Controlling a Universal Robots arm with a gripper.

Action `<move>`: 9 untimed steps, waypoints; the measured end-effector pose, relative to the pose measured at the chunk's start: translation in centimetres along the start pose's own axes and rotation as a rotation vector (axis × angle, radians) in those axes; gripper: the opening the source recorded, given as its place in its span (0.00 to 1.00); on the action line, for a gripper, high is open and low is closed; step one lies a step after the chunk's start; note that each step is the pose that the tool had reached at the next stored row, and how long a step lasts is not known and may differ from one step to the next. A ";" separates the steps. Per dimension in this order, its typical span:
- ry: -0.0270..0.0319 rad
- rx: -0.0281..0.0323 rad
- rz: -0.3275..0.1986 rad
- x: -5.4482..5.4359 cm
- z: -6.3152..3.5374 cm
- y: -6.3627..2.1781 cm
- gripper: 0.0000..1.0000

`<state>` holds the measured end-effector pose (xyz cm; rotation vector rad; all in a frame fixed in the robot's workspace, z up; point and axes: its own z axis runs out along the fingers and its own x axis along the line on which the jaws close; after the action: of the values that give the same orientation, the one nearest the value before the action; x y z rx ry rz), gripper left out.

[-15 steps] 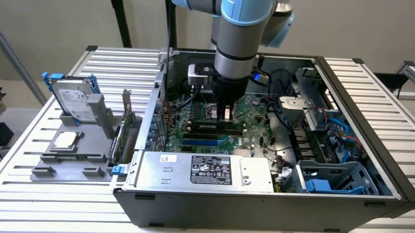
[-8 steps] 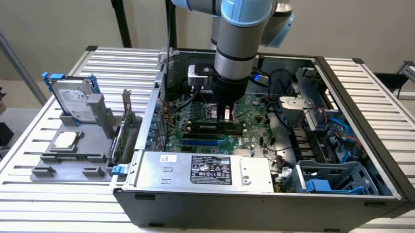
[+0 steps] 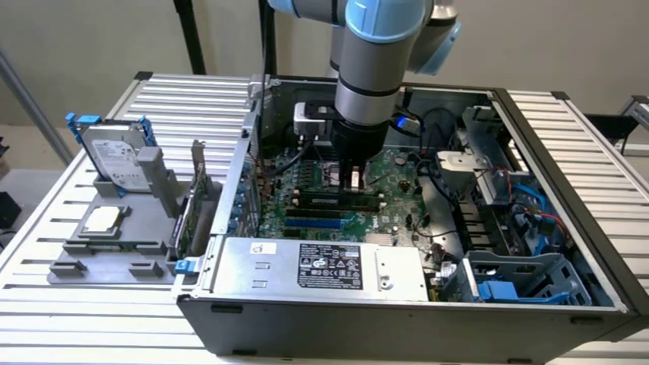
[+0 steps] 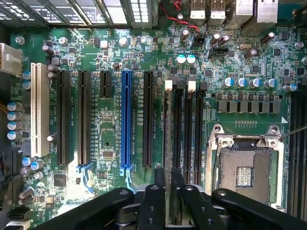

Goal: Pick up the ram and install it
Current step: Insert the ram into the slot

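The ram (image 4: pixel 168 158) is seen edge-on in the wrist view as a thin pale strip. It stands upright along the memory slot (image 4: pixel 168 103) that has a white latch at its far end. My gripper (image 4: pixel 170 208) is shut on the ram, with one black finger (image 4: pixel 152 206) on each side of it. Whether the stick sits fully in the slot cannot be told. In the exterior view the gripper (image 3: pixel 354 181) reaches straight down into the open computer case (image 3: pixel 406 319), just above the black memory slots (image 3: pixel 335 202) on the green motherboard.
Beside the memory slots lie the bare CPU socket (image 4: pixel 244 167) and a blue expansion slot (image 4: pixel 126 120). The power supply (image 3: pixel 315 266) fills the case's near side, with a drive cage (image 3: pixel 512 285) and cables around it. Outside, a grey holder (image 3: pixel 112 243) carries a hard drive (image 3: pixel 117 156) and a green card (image 3: pixel 193 209).
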<state>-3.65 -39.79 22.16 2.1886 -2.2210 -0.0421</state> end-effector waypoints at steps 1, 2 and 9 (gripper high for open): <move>-0.0002 -0.0002 0.000 0.0 -0.14 0.01 0.22; -0.0001 -0.0006 0.000 0.0 -0.35 0.02 0.22; 0.0000 -0.0011 0.000 0.0 -2.18 0.44 0.19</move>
<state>-4.01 -39.83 24.36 2.1881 -2.2205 -0.0434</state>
